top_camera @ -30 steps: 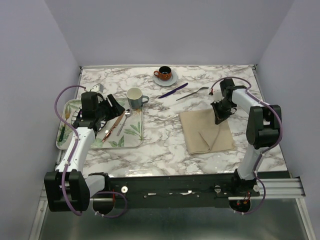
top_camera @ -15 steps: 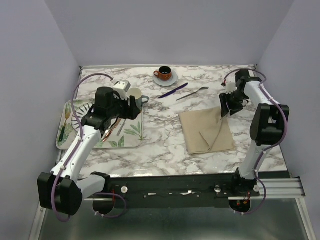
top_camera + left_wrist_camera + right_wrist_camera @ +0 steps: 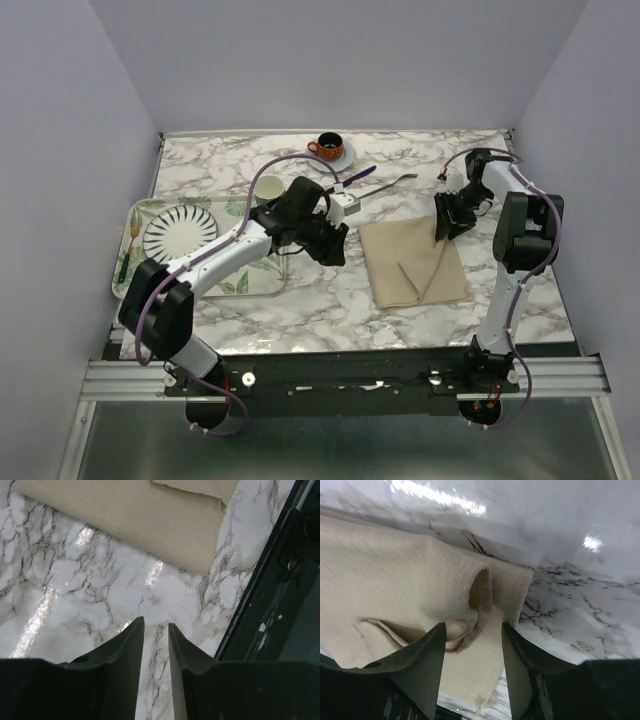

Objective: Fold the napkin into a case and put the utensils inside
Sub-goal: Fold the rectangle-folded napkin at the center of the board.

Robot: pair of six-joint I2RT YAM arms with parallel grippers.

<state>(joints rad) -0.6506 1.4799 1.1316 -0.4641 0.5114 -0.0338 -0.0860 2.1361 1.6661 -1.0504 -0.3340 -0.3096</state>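
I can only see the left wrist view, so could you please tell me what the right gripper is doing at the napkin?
Observer: The right gripper is at the far right corner of the napkin, jaws open, with a raised loop of cloth between them.
Operator: Thank you. Are the utensils in the napkin yet?
Observer: No. The purple knife and the fork lie on the marble table, beyond the napkin's far edge.
Operator: Is anything else near the knife?
Observer: An orange cup on a saucer stands just beyond it.
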